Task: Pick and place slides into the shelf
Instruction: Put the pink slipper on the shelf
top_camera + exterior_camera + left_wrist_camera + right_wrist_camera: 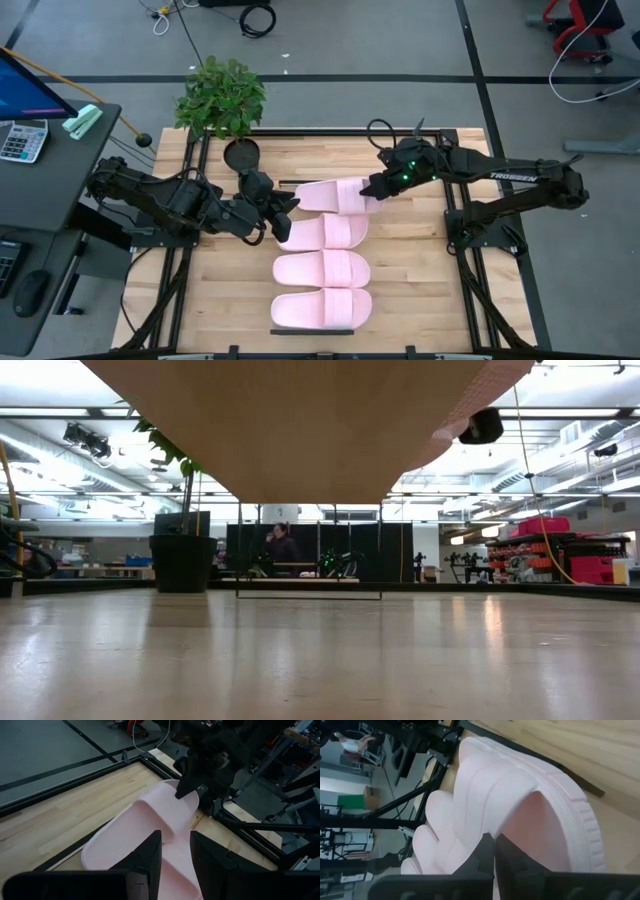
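In the high view, four pink slides [322, 262] lay stacked down the frame's centre on the shelf [330, 170]. The right gripper [374, 188] pinched the strap edge of the top slide [335, 196], fingers pressed together. The left gripper [284, 215], fingers part-spread, hovered beside that slide's other end.

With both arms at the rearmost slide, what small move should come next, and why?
Probably the right gripper should lift the rearmost slide slightly. Its jaws are shut on the strap edge, while the left gripper sits at the slide's other end, and three slides lie in front.
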Available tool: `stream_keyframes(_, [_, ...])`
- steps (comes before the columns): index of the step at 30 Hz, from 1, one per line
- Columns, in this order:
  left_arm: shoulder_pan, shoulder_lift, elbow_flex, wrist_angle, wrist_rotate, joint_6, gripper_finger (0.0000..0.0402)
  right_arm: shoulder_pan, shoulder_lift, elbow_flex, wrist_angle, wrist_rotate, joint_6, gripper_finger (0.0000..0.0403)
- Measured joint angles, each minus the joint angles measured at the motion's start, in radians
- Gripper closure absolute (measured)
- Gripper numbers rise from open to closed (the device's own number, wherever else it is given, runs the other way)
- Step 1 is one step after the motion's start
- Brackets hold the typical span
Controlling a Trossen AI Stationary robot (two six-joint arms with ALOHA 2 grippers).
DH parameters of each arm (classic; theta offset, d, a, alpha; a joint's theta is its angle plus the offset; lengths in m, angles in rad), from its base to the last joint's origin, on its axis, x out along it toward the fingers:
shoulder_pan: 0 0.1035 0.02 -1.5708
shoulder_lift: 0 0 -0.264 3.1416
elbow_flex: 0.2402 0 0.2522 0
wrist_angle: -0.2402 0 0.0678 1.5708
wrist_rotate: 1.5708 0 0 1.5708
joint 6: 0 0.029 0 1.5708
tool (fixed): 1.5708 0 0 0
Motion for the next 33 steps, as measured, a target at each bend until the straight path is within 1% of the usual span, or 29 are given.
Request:
stream_keyframes(6, [0.0,0.0,0.0,0.0,0.0,-0.001,0.0294,-0.05,0.008,0.0,-0.065,-0.031,-0.013,0.0403])
stream_keyframes(10, [0.0,0.0,0.0,0.0,0.0,-0.003,0.0294,-0.079,0.035,-0.001,-0.077,-0.078,-0.034,0.0403])
stream_keyframes(14, [0.0,0.0,0.0,0.0,0.0,-0.004,0.0294,-0.095,0.067,-0.001,-0.057,-0.113,-0.048,0.0403])
stream_keyframes(21, [0.0,0.0,0.0,0.0,-0.003,-0.004,0.0294,-0.102,0.091,-0.001,0.041,-0.186,-0.045,0.0403])
stream_keyframes(28, [0.0,0.0,0.0,0.0,-0.003,-0.005,0.0294,-0.113,0.124,-0.001,0.014,-0.258,-0.056,0.0403])
stream_keyframes(33, [0.0,0.0,0.0,0.0,-0.003,-0.005,0.0294,-0.113,0.152,-0.001,0.018,-0.279,-0.075,0.0403])
